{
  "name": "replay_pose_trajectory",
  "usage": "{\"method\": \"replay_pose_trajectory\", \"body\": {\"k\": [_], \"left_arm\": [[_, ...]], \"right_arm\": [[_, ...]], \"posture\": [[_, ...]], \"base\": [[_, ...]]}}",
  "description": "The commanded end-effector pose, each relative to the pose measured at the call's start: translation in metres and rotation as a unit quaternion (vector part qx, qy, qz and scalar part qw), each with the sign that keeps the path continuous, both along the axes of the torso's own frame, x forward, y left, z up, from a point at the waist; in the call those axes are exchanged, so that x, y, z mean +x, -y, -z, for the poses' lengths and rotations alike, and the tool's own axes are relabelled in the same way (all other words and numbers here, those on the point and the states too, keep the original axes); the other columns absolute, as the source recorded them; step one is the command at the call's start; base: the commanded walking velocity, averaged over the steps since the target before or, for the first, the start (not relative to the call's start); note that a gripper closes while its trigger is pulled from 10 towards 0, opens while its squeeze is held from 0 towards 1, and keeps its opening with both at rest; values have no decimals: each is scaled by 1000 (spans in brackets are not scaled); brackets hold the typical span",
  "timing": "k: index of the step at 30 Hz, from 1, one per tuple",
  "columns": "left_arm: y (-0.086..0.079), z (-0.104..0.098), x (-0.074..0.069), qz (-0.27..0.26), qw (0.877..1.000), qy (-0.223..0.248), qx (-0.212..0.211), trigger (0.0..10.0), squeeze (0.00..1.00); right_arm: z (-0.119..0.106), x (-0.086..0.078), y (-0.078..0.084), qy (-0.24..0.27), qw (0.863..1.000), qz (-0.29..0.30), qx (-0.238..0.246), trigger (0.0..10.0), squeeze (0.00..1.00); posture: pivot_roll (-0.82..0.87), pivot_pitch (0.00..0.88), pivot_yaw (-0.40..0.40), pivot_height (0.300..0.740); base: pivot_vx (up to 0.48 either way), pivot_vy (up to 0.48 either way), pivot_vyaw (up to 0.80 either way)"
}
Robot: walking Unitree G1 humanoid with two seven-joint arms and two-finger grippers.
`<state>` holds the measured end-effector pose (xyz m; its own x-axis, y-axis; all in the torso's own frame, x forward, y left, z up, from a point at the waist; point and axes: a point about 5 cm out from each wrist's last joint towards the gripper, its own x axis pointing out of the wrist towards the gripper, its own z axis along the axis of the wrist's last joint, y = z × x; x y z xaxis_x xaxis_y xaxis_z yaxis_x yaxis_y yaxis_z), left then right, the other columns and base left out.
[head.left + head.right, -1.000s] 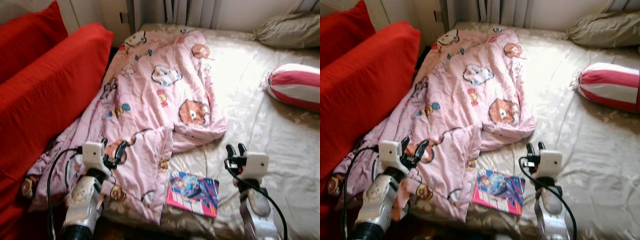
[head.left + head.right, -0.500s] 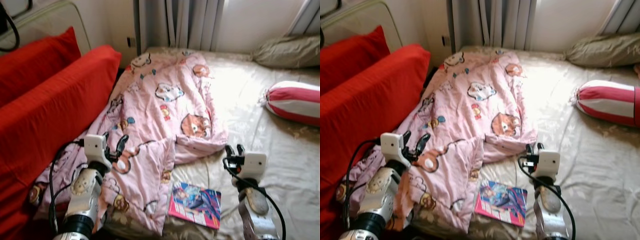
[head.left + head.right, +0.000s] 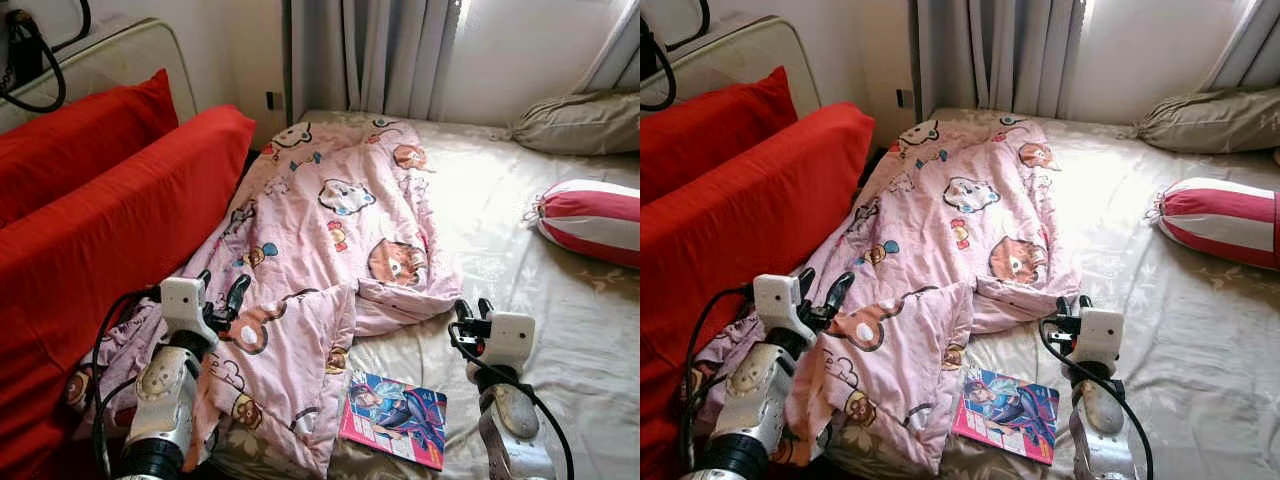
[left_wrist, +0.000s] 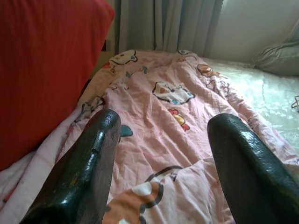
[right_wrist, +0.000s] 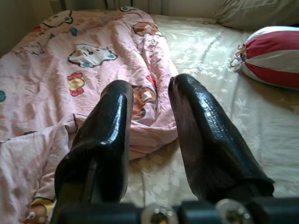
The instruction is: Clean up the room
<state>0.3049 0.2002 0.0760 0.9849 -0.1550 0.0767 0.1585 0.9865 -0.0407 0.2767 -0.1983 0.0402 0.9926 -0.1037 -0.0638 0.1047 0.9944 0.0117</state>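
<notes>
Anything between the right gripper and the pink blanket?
Nothing: bare beige sheet separates right gripper from pink blanket, seen in the eye views. The book lies nearer.

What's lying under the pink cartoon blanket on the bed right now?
The pink blanket lies crumpled on the beige sheet, its lower edge beside the left edge of a colourful book. Anything else beneath it is hidden by the fabric.

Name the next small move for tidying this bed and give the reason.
Probably lower the left claw onto the rumpled pink blanket and pinch its near folded edge. The claw is open and hovers high above that fold, while the blanket lies bunched against the red cushion. The right claw hangs over bare sheet beyond the book.
</notes>
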Motion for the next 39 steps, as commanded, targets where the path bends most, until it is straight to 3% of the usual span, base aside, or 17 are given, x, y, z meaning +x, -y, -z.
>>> {"method": "replay_pose_trajectory", "body": {"k": [1, 11, 19, 27, 30, 39], "left_arm": [[-3, 3, -3, -3, 1000, -4, -1, 10000, 0], [0, 9, -9, 2, 1000, -11, -1, 10000, 0], [-2, 11, -14, 1, 1000, -14, 0, 10000, 0], [-6, 9, -14, -6, 1000, -15, -6, 10000, 0], [-6, 7, -14, -5, 1000, -13, -4, 10000, 0], [-7, 5, -15, -11, 1000, -15, -10, 10000, 0]], "right_arm": [[4, -3, 2, -11, 1000, 2, -13, 10000, 0], [10, -11, 5, -24, 999, 11, -18, 10000, 0], [8, -11, 3, -16, 1000, 11, -14, 10000, 0], [9, -8, -2, -26, 999, -6, -18, 10000, 0], [5, -8, -5, -8, 1000, -18, -15, 10000, 0], [6, -7, -8, -21, 999, -27, -17, 10000, 0]], "posture": [[-65, 0, -23, 740], [-67, 0, -23, 690], [-61, 4, -22, 690], [-57, 60, -22, 660], [-53, 91, -22, 660], [-45, 148, -24, 660]], "base": [[0, 0, 0], [0, 0, 0], [0, 0, 0], [0, 0, 0], [0, 0, 0], [0, 0, 0]]}}
